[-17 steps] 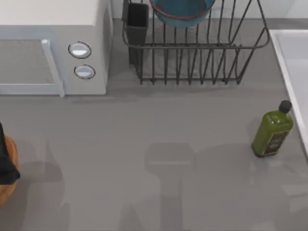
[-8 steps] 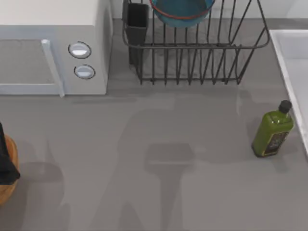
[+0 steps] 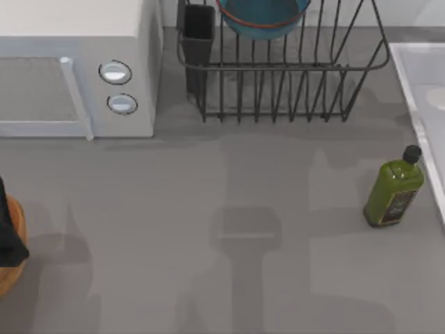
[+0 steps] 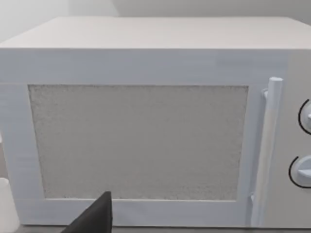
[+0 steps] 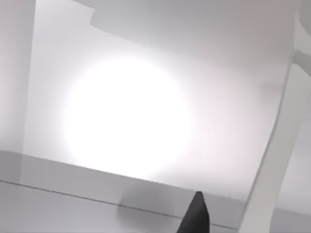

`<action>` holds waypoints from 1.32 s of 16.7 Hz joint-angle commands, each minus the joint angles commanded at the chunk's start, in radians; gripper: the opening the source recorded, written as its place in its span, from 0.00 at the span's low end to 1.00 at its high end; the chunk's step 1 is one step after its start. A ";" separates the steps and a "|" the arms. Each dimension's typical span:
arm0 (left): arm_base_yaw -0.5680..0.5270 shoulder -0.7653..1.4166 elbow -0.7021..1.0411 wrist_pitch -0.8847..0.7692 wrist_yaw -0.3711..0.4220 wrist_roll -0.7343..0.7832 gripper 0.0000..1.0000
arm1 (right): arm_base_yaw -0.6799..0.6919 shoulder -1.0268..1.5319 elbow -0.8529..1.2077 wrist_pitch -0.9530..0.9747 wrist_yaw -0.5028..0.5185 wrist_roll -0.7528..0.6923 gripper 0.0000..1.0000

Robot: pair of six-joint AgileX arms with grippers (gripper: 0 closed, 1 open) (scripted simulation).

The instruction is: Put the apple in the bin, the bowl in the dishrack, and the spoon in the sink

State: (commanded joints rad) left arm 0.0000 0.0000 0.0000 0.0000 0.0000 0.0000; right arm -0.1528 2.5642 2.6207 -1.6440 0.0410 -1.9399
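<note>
Two jobs look settled, judging by how things lie. At the far left, my left gripper (image 4: 95, 218) is parked by the bin (image 3: 10, 256), facing the microwave (image 3: 76, 62); I cannot tell whether it is apart or together, and I see no apple. The bowl (image 3: 263, 17) sits in the dishrack (image 3: 278, 83), as it did a second ago. The green bottle (image 3: 393, 189) has not moved. At the far right a pale rounded end, likely the spoon (image 3: 437, 97), now lies in the sink (image 3: 417, 104), where nothing lay before. My right gripper (image 5: 194, 216) hangs over that basin, its state unclear.
</note>
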 joint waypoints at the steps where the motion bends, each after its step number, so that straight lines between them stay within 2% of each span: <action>1: 0.000 0.000 0.000 0.000 0.000 0.000 1.00 | 0.001 0.044 0.068 -0.018 0.000 0.006 0.00; 6: 0.000 0.000 0.000 0.000 0.000 0.000 1.00 | 0.006 0.180 0.267 -0.072 -0.001 0.031 0.00; 13: 0.000 0.000 0.000 0.000 0.000 0.000 1.00 | 0.000 0.185 0.278 -0.068 0.000 0.040 0.00; 16: 0.000 0.000 0.000 0.000 0.000 0.000 1.00 | 0.004 0.161 0.211 -0.019 0.000 0.038 0.00; 22: 0.000 0.000 0.000 0.000 0.000 0.000 1.00 | 0.007 0.074 -0.087 0.170 -0.001 0.038 0.00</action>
State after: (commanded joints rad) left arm 0.0000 0.0000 0.0000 0.0000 0.0000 0.0000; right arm -0.1462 2.6379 2.5341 -1.4739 0.0403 -1.9014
